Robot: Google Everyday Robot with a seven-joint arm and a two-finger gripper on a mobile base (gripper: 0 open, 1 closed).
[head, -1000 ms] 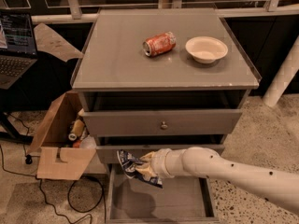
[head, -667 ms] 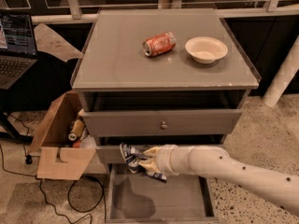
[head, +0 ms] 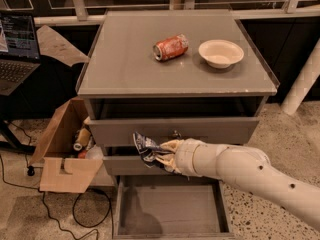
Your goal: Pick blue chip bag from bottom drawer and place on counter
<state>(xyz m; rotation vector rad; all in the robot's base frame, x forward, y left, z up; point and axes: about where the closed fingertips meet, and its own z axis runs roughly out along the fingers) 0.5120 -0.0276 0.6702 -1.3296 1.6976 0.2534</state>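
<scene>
1. Nearest the camera, the bottom drawer (head: 170,211) stands pulled open, with only its flat grey floor showing.
2. Just above it, level with the middle drawer front, the tool (head: 160,154) on a pale arm reaching in from the right pinches the blue chip bag (head: 145,145). The bag hangs in the air, clear of the drawer.
3. Most of the crumpled bag sticks out up and to the left of the tool, which grips only its right end.
4. The bag looks light, soft and crinkly. Its foil is probably slick and its contents easily crushed, so a firm hold across a bunched fold seems best; a thin edge pinch could slip.
5. Farther back and higher, the tabletop (head: 125,69) carries a dented orange soda can (head: 171,47) and a cream bowl (head: 221,53). The grey surface left of the can looks the likeliest landing spot.
</scene>
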